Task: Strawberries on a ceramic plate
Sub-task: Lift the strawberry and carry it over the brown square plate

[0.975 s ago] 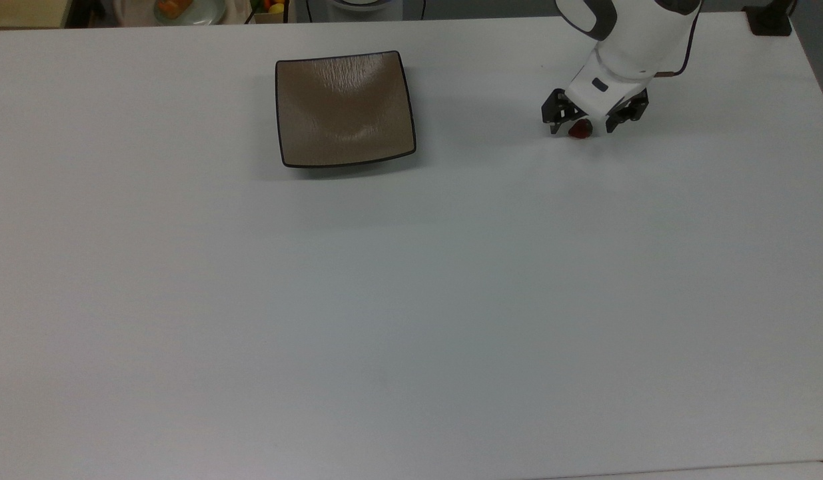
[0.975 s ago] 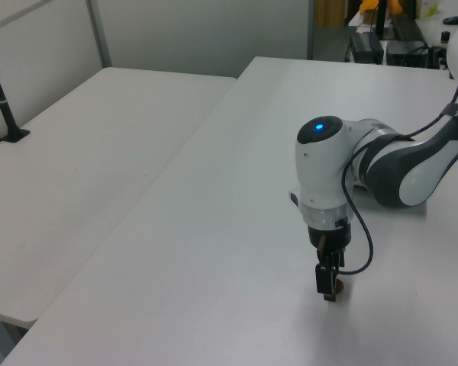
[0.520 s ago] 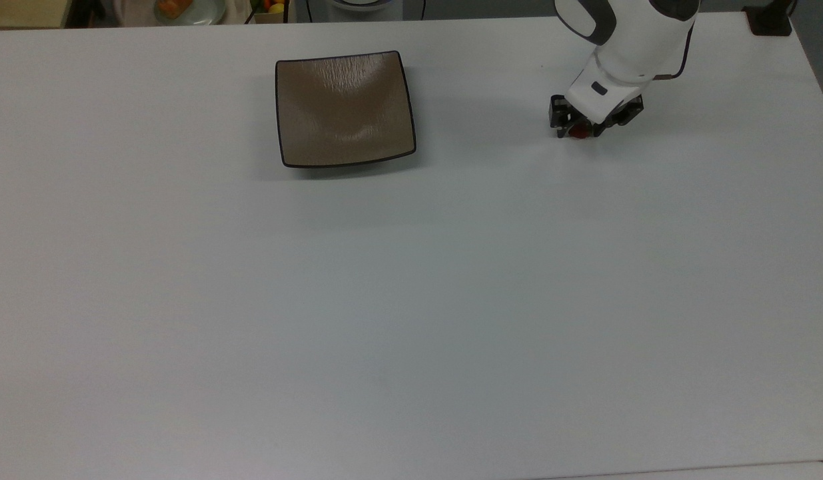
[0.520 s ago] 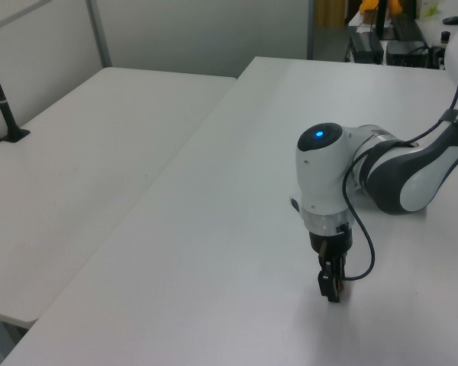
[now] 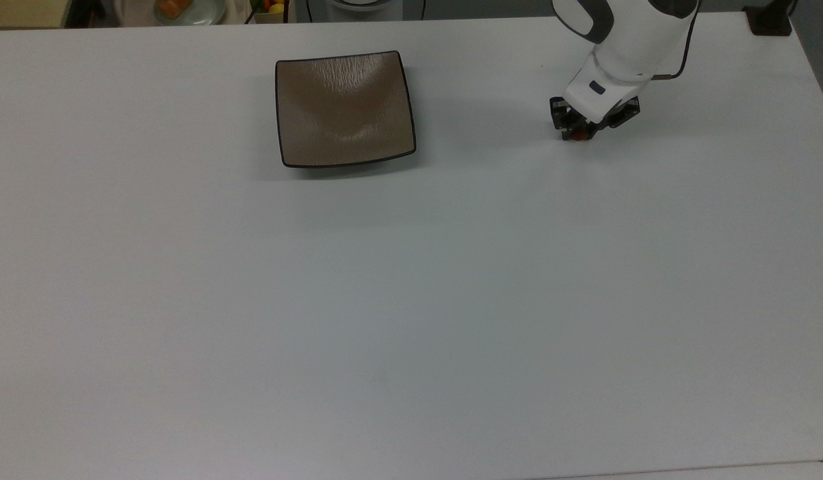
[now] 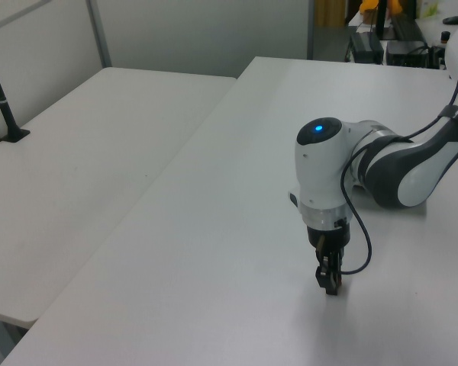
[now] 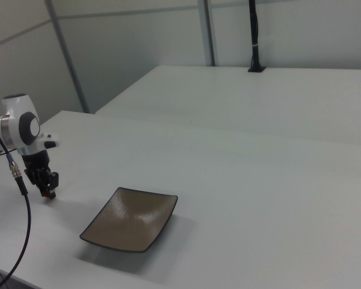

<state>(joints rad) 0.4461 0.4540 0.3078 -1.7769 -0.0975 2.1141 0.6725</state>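
Observation:
A small red strawberry (image 5: 578, 135) shows between the black fingers of my gripper (image 5: 582, 131) at the top view's upper right, and the fingers are shut on it just above the white table. In the right view the gripper (image 7: 47, 193) with a red speck of strawberry (image 7: 46, 194) hangs left of the ceramic plate (image 7: 131, 218). The square tan-brown ceramic plate (image 5: 344, 109) with a dark rim lies bare, well to the top view's left of the gripper. The left view has the gripper (image 6: 330, 288) pointing straight down at the table.
The white table (image 5: 411, 300) stretches wide and bare below the plate. A round pale plate with orange food (image 5: 181, 8) sits beyond the far edge at the top view's upper left. A black post (image 7: 253, 36) stands on a second table in the right view.
The fingers went from spread wide around the strawberry to closed on it. The gripper has since risen slightly with the berry.

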